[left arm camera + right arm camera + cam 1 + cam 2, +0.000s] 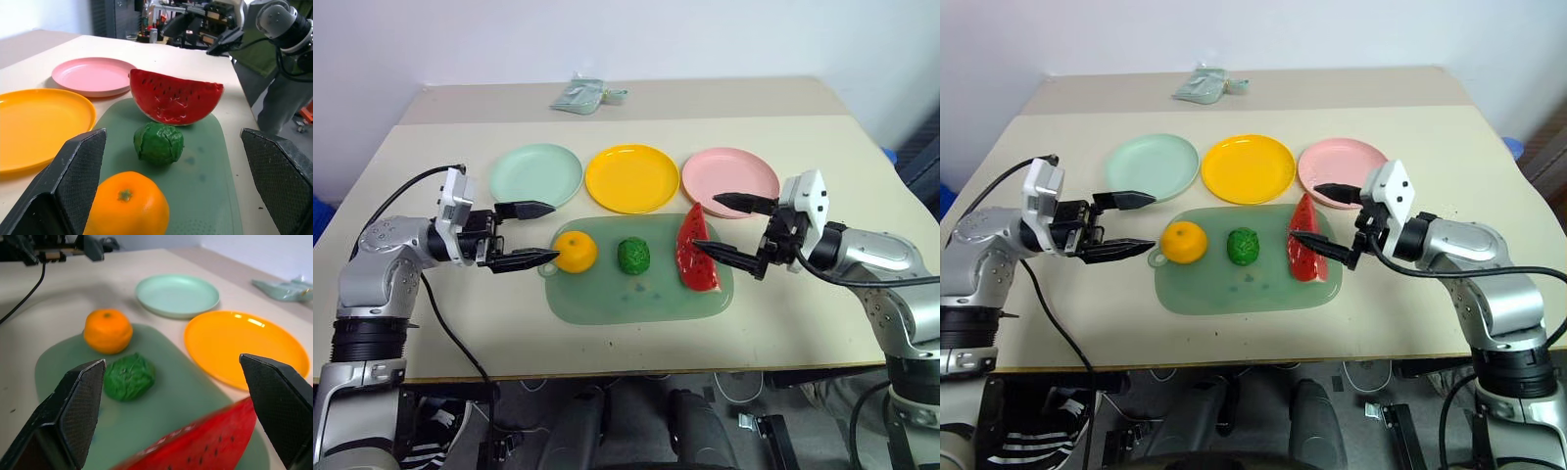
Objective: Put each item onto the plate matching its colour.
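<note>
On the beige tabletop (431,323), a translucent green tray (607,299) with rounded corners lies near the front edge and carries all three toy foods in a row. Robot's left to right: a smooth round orange fruit (576,251) at the tray's left rim, a bumpy dark-green ball (633,256) at the centre, and a glossy red watermelon slice (695,250) with black seeds, standing on its rind at the right rim. Gaps separate the three items; none touches another.

Behind the tray, three shallow round plastic plates stand in a line, close together but apart: a pale mint green plate (535,174), a bright yellow plate (631,178) and a pink plate (729,176). All three are bare. The watermelon slice's far tip reaches toward the pink plate's near rim. A small pale green packet (579,95) rests near the table's far edge, well apart from the plates.

The left gripper (541,233) hovers level just beside the orange fruit, jaws spread wide and holding nothing; its lower fingertip is higher than the fruit and does not touch it. The right gripper (705,221) faces it from the opposite side, jaws likewise spread wide and empty, bracketing the watermelon slice's far end. Its textured black fingers (73,416) frame the tray in the right wrist view.

Open tabletop lies on both outer sides of the tray and along the front edge.
</note>
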Tool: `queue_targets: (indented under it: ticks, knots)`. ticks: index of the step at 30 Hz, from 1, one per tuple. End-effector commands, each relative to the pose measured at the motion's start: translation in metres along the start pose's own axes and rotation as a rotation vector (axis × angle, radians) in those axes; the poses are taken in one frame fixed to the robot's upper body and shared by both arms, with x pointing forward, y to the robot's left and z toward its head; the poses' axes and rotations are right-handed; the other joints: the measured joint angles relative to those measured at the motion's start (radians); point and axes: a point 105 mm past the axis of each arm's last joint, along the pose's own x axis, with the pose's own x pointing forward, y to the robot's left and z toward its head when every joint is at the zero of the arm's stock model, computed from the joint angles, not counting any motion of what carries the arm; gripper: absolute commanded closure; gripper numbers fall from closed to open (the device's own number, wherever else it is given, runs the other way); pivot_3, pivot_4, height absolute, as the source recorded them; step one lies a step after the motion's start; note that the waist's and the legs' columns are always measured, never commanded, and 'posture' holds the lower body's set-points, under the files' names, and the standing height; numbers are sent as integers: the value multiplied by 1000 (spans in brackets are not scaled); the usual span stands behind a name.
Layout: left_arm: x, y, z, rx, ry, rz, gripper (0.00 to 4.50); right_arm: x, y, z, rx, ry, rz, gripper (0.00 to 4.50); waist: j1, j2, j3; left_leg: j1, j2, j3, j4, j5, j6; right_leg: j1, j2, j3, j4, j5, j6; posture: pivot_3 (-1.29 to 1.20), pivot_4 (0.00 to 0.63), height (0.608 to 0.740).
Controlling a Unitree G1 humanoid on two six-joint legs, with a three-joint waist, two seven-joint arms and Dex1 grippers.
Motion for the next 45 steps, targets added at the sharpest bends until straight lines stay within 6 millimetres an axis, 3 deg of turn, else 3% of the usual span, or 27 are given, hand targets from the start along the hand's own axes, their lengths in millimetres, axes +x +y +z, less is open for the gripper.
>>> queue_targets:
  ticks: [1, 14, 20, 28, 35, 43, 45]
  knots:
    - [-1, -1, 7, 29, -14, -8, 0, -4, 2, 12, -71, -18, 5, 26, 0, 0, 0, 0, 0, 0, 0, 0, 0, 0, 0, 0, 0, 0, 0, 0, 150, 740]
    - [17, 4, 6, 40, -75, -17, 0, -16, -8, 15, -114, 12, -36, 26, 3, 0, 0, 0, 0, 0, 2, 0, 1, 1, 0, 0, 0, 0, 0, 0, 150, 740]
    - [18, -2, 5, 16, -81, -48, 0, -13, -2, 21, -57, -9, -27, 26, 1, 0, 0, 0, 0, 0, 2, 0, 1, 1, 0, 0, 0, 0, 0, 0, 150, 740]
    - [15, 9, -2, 38, 2, -9, 0, -11, 8, 28, -45, -40, 27, 26, 5, 0, 0, 0, 0, 0, 2, -1, 1, 1, 0, 0, 0, 0, 0, 0, 150, 740]
    - [20, 29, -33, 128, 162, 79, 0, -13, 13, 31, -76, -17, 33, 26, 4, 0, 0, 0, -1, 0, 3, -1, 1, 1, -1, -1, -1, 0, 0, 0, 150, 740]
    - [36, 36, -61, 90, 223, 83, 0, -15, 14, 36, -99, -10, 27, 26, 5, 0, 0, -1, -1, 0, 3, -1, 1, 1, -1, -1, -1, 0, 0, 0, 150, 740]
    - [41, 36, -70, 77, 264, 76, 559, -15, 15, 36, -100, -7, 23, 0, 6, 0, 0, -1, -1, 0, 3, -1, 1, 1, -1, -1, -1, 0, 1, 0, 150, 740]
